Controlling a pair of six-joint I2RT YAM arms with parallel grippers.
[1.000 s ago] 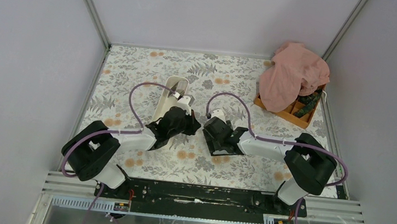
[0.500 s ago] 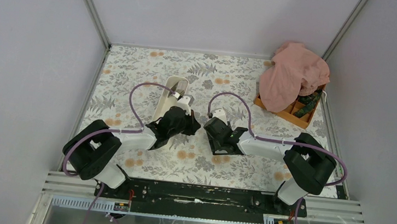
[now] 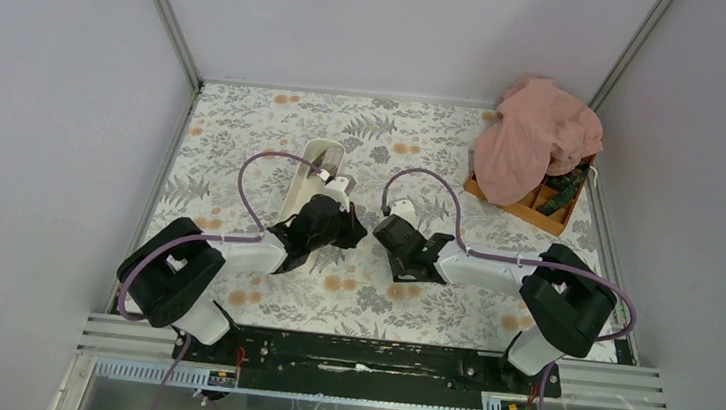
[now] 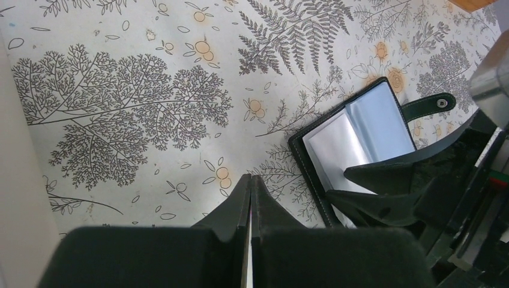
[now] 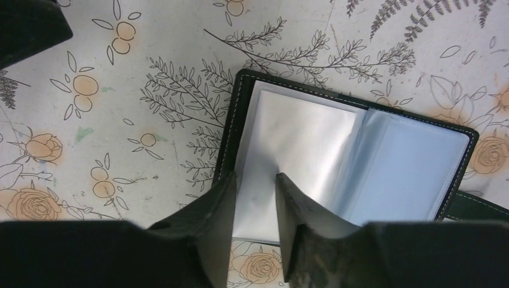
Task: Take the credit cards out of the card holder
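Narrowing from a wide spread over the last second, the right gripper (image 5: 256, 180) is now seen half closed. Its fingers are set astride the near edge of the silvery leaf inside the card holder (image 5: 360, 156); a gap is left, and nothing can be seen pinched yet. The card holder is laid open on the floral table cover (image 4: 150, 90), near the middle, at 3 o'clock of the left gripper (image 4: 250, 183), which is clenched on nothing and held just beside it. A first pull is judged to be starting; no credit card is seen outside.
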